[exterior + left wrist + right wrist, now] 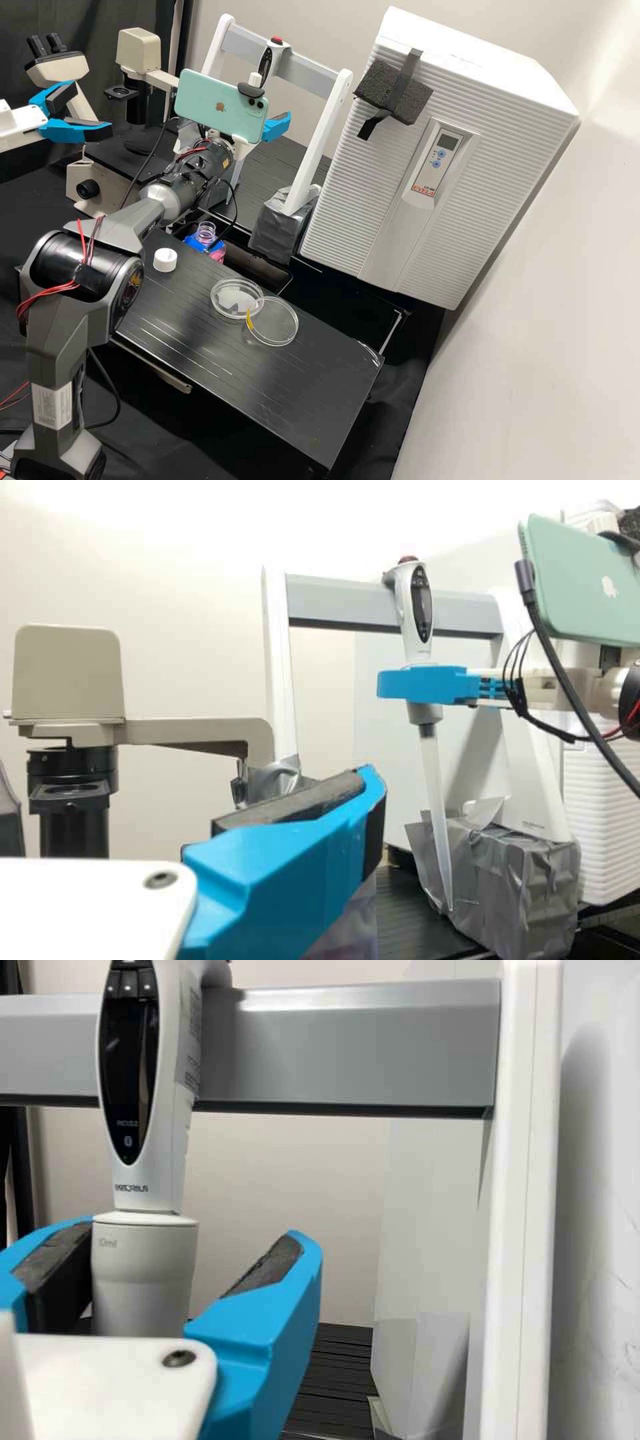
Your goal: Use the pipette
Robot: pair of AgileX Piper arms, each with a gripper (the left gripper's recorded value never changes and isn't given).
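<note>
While the pipette (145, 1110) hangs on its stand (350, 1045) with its long axis vertical, it sits between the closed fingers of the right gripper (175, 1245) — now clamped — and the left gripper (83, 110), spread and empty, is well apart.

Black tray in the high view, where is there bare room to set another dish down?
Bare: the near half of the black tray, from the petri dishes to its near edge, and the strip between the white cap and the dishes. Crowded: the far corner, with cap and bottle.
</note>
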